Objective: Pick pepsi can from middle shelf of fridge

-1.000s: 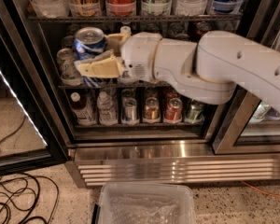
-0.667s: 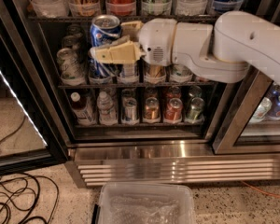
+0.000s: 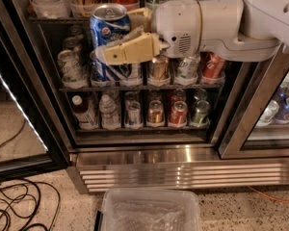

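The gripper clamps the pepsi can, its round Pepsi logo visible, above the fridge's middle shelf.

Blue pepsi can, tilted, clamped in gripper abv middle shelf.

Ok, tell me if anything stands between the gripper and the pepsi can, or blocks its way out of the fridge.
Nothing visible does. The gripper is shut on the pepsi can, a tan finger across its front, holding it above the middle shelf. Nothing shows in front of it.
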